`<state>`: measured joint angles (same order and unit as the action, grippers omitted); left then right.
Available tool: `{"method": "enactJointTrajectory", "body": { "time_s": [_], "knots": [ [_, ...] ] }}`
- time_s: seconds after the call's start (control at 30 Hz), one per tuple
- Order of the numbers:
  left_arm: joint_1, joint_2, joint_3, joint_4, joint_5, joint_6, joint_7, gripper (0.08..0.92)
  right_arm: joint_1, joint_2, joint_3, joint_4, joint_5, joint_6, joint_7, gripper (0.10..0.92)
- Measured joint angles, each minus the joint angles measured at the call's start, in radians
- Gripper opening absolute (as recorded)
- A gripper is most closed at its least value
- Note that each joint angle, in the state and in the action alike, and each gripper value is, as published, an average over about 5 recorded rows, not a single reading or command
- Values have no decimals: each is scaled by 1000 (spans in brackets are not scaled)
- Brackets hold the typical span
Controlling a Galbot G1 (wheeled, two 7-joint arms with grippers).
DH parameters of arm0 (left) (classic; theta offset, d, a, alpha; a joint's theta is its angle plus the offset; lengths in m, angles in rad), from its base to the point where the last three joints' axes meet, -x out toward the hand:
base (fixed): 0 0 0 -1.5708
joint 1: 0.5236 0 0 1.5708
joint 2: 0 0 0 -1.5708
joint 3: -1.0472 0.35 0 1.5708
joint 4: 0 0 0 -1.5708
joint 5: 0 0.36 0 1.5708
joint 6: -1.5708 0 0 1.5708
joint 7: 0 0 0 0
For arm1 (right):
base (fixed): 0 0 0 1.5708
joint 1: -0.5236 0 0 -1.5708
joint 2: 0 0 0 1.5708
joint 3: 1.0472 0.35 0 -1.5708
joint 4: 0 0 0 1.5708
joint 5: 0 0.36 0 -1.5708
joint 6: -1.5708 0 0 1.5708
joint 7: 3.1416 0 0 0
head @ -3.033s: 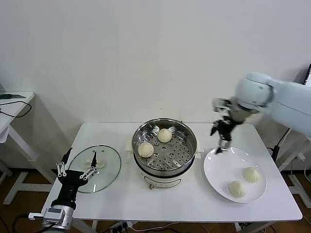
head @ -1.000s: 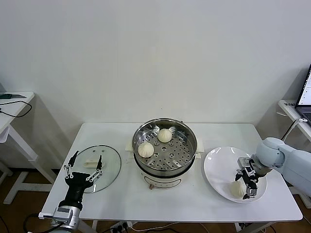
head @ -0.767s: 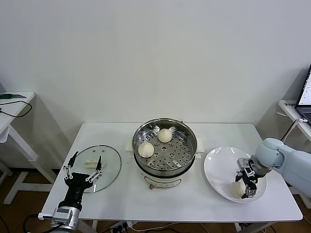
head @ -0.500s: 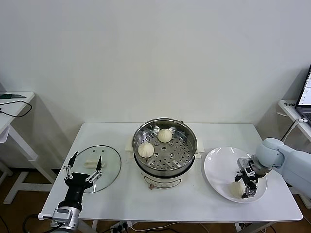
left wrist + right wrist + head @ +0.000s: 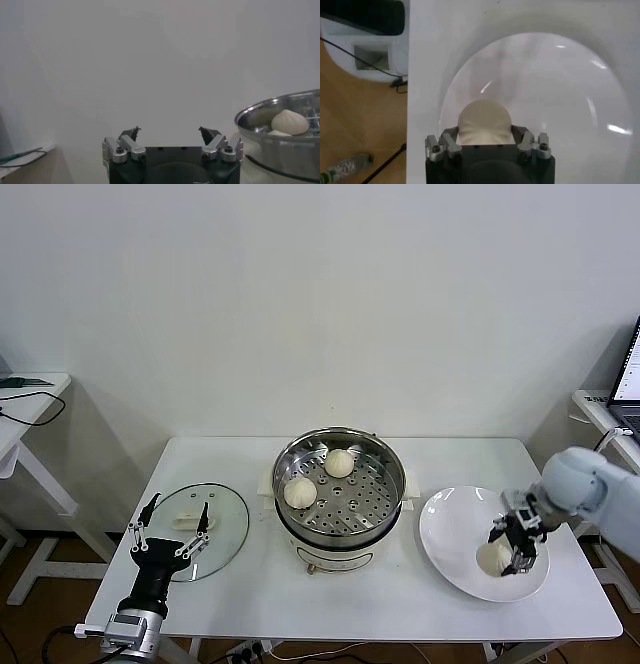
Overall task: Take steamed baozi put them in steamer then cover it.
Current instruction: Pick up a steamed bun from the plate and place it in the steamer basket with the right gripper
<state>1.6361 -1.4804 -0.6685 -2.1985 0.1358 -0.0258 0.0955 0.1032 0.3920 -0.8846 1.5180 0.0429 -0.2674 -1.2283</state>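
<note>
Gripping a baozi [image 5: 494,557] between its fingers, the right gripper [image 5: 512,556] was seen low over the white plate [image 5: 455,529], at that plate's side away from the steamer. In the right wrist view the bun [image 5: 484,122] was pinched from both sides by the fingers [image 5: 446,141], with plate surface visible beneath; whether it had been lifted clear of the plate could not be told, and a fourth bun was not made out, perhaps hidden behind the gripper.

From that gripper the steamer [image 5: 340,484] lay toward the robot's left, across the width of the plate, its perforated tray open to the top. Two baozi were already resting on the tray, one toward the far wall [image 5: 339,463] and one toward the left [image 5: 299,492], so that the nearer and right-hand parts of the tray were left free. The right arm was judged much the nearer to the plate. Being round, the bun offered no long axis to be aligned.

The left gripper [image 5: 172,527] was held with its fingers spread wide, poised over the near edge of the cover [image 5: 196,531], which lay flat on the table [image 5: 300,604] to the left of the steamer with its white handle [image 5: 188,520] up.

The white table was backed by a plain pale wall; a side table [image 5: 30,399] stood at the left.
</note>
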Motion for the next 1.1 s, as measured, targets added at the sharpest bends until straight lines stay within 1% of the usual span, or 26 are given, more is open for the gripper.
{"method": "enactJointTrajectory", "body": {
  "time_s": [0.27,0.6,0.77,0.93,1.0,1.1],
  "knots": [
    [3,2,0,-9,0,4,-3,823,335,29,-185,42,87,40,-24,712],
    [3,2,-18,-12,-8,4,-2,823,708,164,-383,84,155,121,-59,702],
    [-1,3,-27,-9,-16,4,1,823,801,257,-429,94,168,198,-72,696],
    [-7,5,-34,-6,-22,5,4,823,836,355,-454,101,146,293,-72,695],
    [-9,5,-36,-3,-23,5,5,823,835,391,-464,99,127,330,-67,683],
    [-13,5,-39,3,-24,3,8,823,822,440,-473,94,92,384,-54,640]
  ]
}}
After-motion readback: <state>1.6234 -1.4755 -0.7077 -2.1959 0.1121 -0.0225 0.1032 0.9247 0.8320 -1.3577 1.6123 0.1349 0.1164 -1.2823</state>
